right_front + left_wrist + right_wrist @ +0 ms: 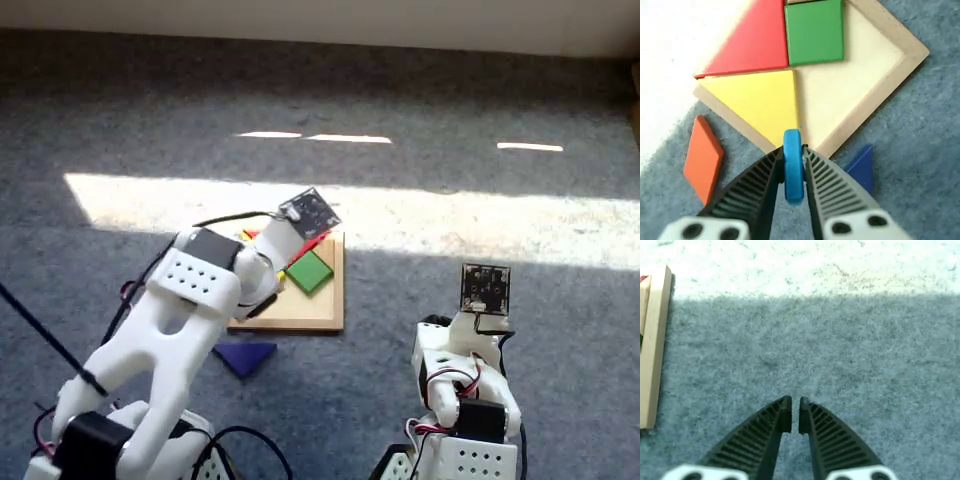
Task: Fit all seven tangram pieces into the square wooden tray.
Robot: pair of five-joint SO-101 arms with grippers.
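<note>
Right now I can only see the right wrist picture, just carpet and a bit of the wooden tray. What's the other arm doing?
Observer: The left pincer is shut on a blue piece, held on edge by a corner of the tray.
Operator: Are any pieces in the tray yet?
Observer: Three: a red triangle, a green square and a yellow triangle.
Operator: Are any lying on the carpet?
Observer: Two. An orange parallelogram and a dark blue triangle lie just outside the tray.
</note>
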